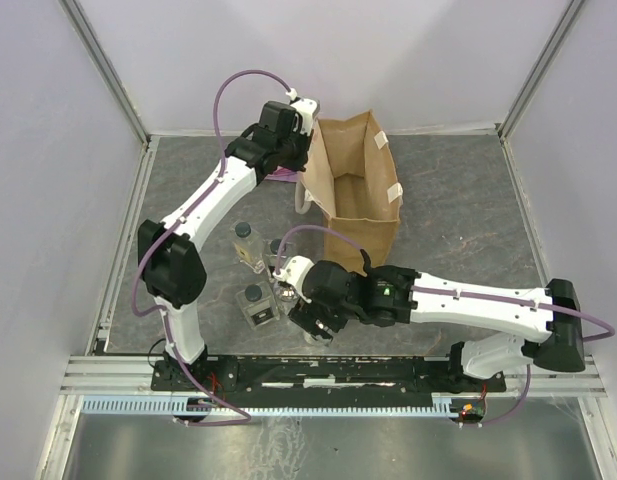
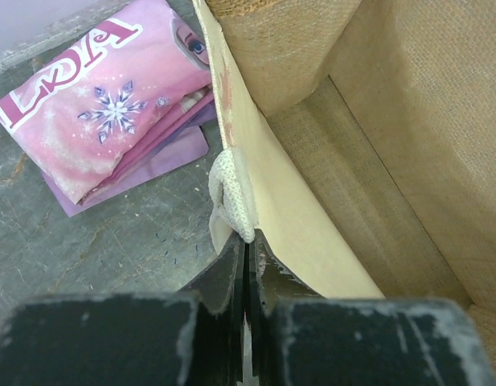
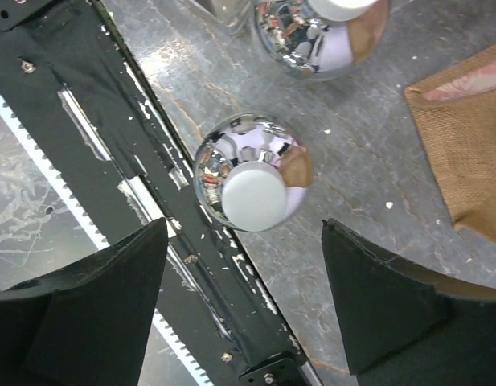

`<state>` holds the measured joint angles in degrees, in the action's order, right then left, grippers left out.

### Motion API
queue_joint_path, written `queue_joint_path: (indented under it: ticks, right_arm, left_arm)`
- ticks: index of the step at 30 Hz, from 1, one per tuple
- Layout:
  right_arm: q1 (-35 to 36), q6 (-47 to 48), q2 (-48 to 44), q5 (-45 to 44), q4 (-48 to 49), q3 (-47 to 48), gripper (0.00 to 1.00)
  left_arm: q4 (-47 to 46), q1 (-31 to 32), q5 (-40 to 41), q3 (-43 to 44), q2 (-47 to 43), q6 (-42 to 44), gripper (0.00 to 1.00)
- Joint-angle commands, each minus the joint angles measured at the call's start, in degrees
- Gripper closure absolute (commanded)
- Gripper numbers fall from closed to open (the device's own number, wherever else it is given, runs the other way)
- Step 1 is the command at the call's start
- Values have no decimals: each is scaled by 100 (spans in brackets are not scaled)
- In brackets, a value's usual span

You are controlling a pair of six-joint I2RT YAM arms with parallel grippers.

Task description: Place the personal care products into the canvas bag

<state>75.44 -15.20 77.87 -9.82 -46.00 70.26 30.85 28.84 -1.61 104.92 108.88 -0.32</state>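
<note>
The canvas bag (image 1: pixel 360 195) stands open at the back middle of the table. My left gripper (image 1: pixel 306 128) is shut on its left rim, right at the pale handle (image 2: pixel 231 193); its closed tips show in the left wrist view (image 2: pixel 248 240). Two squarish clear bottles (image 1: pixel 256 303) (image 1: pixel 247 243) and a third one (image 1: pixel 279 262) stand left of my right gripper (image 1: pixel 316 326). That gripper is open above a round silver bottle with a white cap (image 3: pixel 252 175), its fingers on either side and apart from it (image 3: pixel 243 229). Another round bottle (image 3: pixel 320 32) stands beyond.
A flat pink packet (image 2: pixel 111 96) lies on the table left of the bag, also seen from above (image 1: pixel 281 176). The black base rail (image 3: pixel 111 121) at the table's near edge runs close beside the round bottle. The bag's corner (image 3: pixel 465 153) is to the right.
</note>
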Motion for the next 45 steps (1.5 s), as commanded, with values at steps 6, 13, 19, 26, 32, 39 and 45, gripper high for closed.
queue_joint_path:
  ticks: [6,13,19,26,32,39,45]
  right_arm:
    - [76,-343,85,257,330,-18,25]
    - [76,-319,273,240,615,-195,27]
    - [76,-244,410,-17,752,-241,35]
    - [76,-261,389,-289,772,-311,51]
    - [76,-254,277,-481,818,-359,62]
    - [75,-339,237,-668,565,-254,75]
    - [67,-521,-73,-1470,-28,112,87]
  left_arm:
    - [-194,-9,-124,-157,-450,198,97]
    - [-227,-10,-95,-304,-584,230,97]
    - [-245,-19,-74,-332,-596,251,97]
    - [-275,-18,-120,-288,-543,246,97]
    - [-276,-19,-153,-320,-552,234,97]
    - [-273,-14,-155,-355,-593,241,97]
    - [-276,-17,-206,-389,-629,216,97]
